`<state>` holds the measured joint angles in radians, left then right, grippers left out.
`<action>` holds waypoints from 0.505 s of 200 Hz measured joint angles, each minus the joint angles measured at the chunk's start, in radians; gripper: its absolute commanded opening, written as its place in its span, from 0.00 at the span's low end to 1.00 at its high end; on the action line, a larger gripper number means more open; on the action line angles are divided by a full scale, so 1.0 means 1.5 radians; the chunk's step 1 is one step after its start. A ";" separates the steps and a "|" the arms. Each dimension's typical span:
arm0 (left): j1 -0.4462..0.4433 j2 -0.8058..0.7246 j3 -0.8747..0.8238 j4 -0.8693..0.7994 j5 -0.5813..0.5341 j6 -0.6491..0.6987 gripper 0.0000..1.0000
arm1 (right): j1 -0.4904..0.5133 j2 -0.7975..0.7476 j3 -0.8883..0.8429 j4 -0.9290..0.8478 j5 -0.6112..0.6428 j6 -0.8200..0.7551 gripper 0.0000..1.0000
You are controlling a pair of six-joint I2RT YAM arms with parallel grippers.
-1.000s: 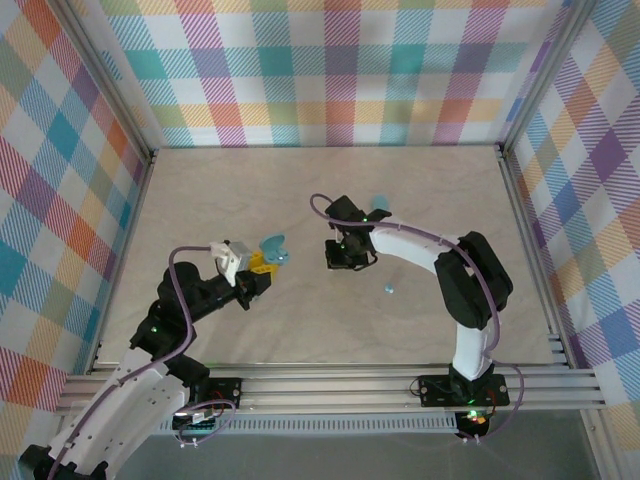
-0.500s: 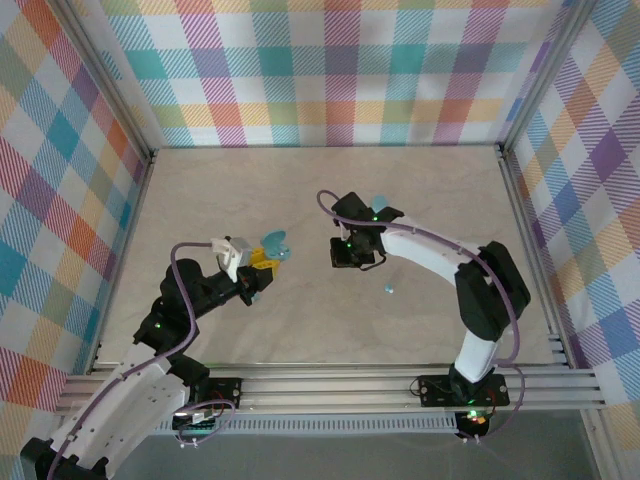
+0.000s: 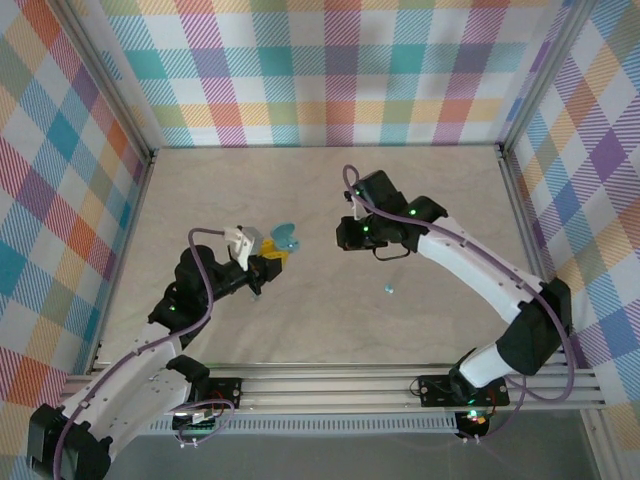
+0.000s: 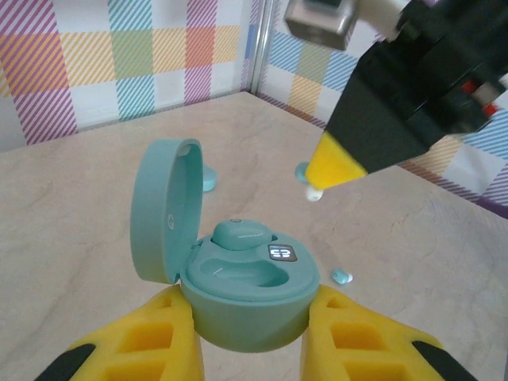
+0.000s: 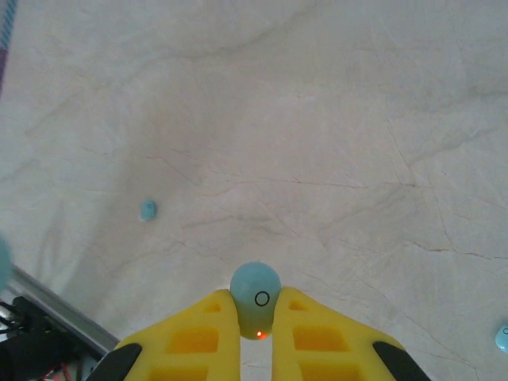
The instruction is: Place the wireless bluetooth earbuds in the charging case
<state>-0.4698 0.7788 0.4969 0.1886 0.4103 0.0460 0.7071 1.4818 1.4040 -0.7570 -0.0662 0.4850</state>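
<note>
My left gripper (image 4: 250,311) is shut on the round teal charging case (image 4: 252,305), its yellow fingers (image 4: 155,337) clamping both sides. The lid (image 4: 163,208) stands open to the left. One earbud (image 4: 240,233) sits in the far socket; the near socket (image 4: 242,274) is bare. From above, the case (image 3: 283,238) hangs over mid-table at my left gripper (image 3: 270,256). My right gripper (image 5: 255,308) is shut on a light teal earbud (image 5: 255,290), a little right of the case (image 3: 345,237). Its yellow fingertip (image 4: 337,163) hovers above and beyond the case.
A loose earbud (image 3: 388,290) lies on the table right of centre, also seen as an earbud (image 4: 341,276) beside the case and an earbud (image 5: 148,209). Another teal bud (image 5: 502,338) lies at the right edge. A teal piece (image 4: 209,178) rests behind the lid. Checked walls enclose the table.
The right arm has drawn its elbow back and lifted its gripper well up from the table. The left gripper has moved the case slightly right and further away, toward the right gripper.
</note>
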 measured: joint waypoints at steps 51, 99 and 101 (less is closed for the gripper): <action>-0.001 0.062 0.027 0.020 0.019 0.032 0.06 | 0.000 -0.034 0.028 -0.025 -0.048 0.000 0.14; -0.005 0.092 0.030 0.039 0.035 0.071 0.06 | 0.000 -0.044 0.041 -0.030 -0.132 0.000 0.13; -0.005 0.093 0.030 0.039 0.036 0.073 0.06 | 0.000 -0.044 0.042 -0.030 -0.137 0.001 0.13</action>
<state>-0.4774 0.9176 0.5415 0.2474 0.4641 0.1551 0.7071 1.4162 1.4666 -0.8021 -0.2714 0.4858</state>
